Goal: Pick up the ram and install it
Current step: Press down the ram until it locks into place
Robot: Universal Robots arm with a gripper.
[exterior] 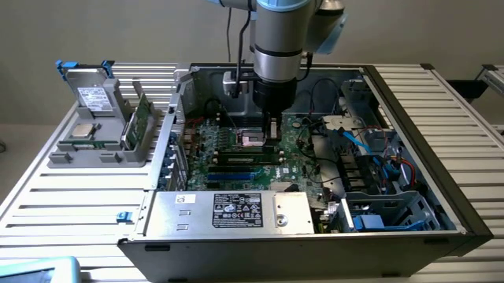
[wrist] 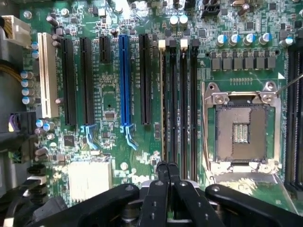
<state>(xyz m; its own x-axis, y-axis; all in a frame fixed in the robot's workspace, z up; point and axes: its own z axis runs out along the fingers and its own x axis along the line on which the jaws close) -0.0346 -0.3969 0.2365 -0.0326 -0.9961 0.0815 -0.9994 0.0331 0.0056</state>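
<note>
The ram (wrist: 165, 101) shows edge-on as a thin green stick seated in the first of the black memory slots (wrist: 188, 104) on the motherboard, beside the empty silver processor socket (wrist: 240, 130). In the exterior view the ram (exterior: 249, 158) lies low in the slots inside the open computer case. My gripper (wrist: 168, 167) is shut, its black fingertips pressed together with nothing between them, right over one end of that stick. I cannot tell whether they touch it. From the exterior view the gripper (exterior: 272, 134) points straight down over the board, next to the socket (exterior: 254, 139).
A grey holder (exterior: 75, 158) on the slatted table, at the exterior view's left, carries a labelled grey drive (exterior: 96, 98), a square silver chip (exterior: 84, 130) and an upright green board (exterior: 140, 125). Cables (exterior: 358, 141), drive cages and the power supply (exterior: 236, 211) crowd the case.
</note>
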